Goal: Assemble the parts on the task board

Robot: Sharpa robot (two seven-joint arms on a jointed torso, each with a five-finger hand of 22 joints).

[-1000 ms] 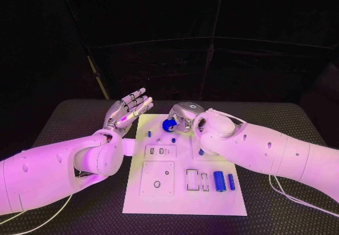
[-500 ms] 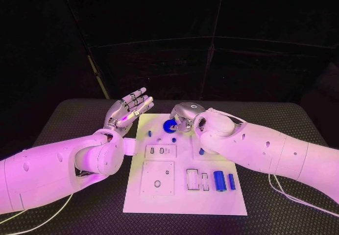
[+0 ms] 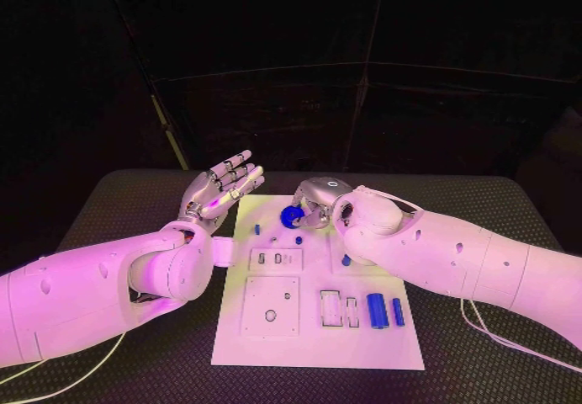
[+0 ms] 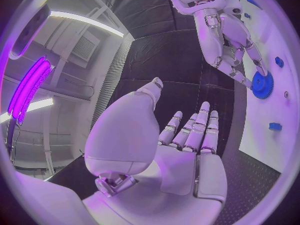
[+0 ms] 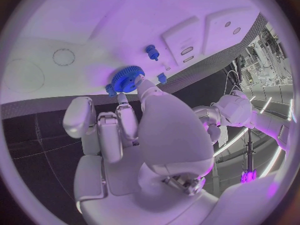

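Head cam sits high, looking down and forward over the whole task board (image 3: 318, 337). Each wrist cam sits close behind its own palm. Both wrist views share the board's far end, where the blue gear (image 4: 262, 85) sits.

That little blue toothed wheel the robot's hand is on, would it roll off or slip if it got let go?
The blue gear looks like stiff plastic, round and thin, so on edge it would probably roll, then flop flat on the task board. Its teeth likely give the right hand some purchase. It seems light: fingertips alone hold it.
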